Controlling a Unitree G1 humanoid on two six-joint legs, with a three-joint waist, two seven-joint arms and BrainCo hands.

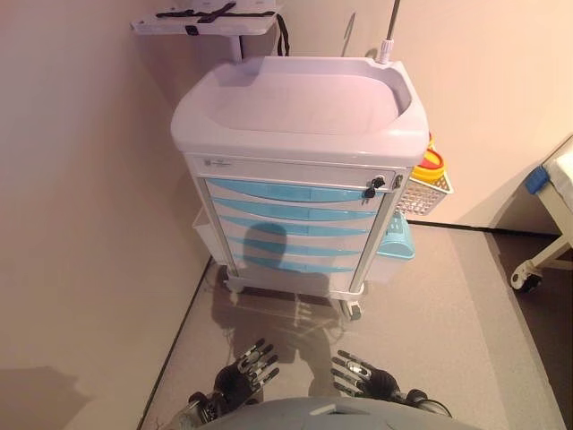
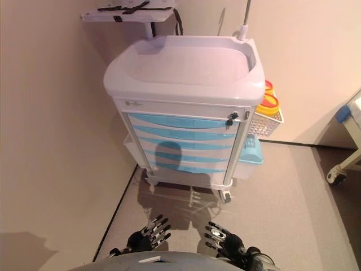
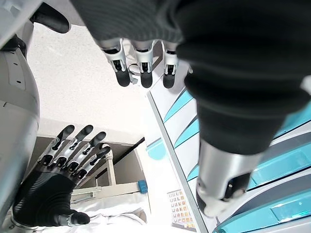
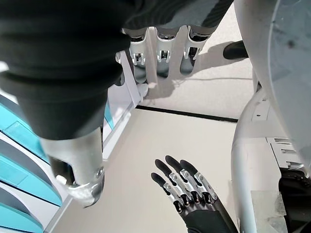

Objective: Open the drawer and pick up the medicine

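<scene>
left hand (image 1: 240,381) low and empty, fingers straight, well short of the medical cart (image 1: 300,103). blue drawers (image 1: 291,224) stacked on the cart front, all closed, long axes running left to right, faces toward the hands. right hand (image 1: 372,381) likewise relaxed, holding nothing.

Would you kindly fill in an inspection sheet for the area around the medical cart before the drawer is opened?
Surface: cart top is a bare white tray.
Job's things: blue drawers all closed; medicine not visible; keys hang in the lock.
Clutter: side basket with yellow containers; blue bin beneath it.
Hands: left hand and right hand open, low, short of the cart, holding nothing.
Cables: black cord hangs from the shelf above the cart.
Surroundings: cart stands in a wall corner; bed on castors to the right.
</scene>
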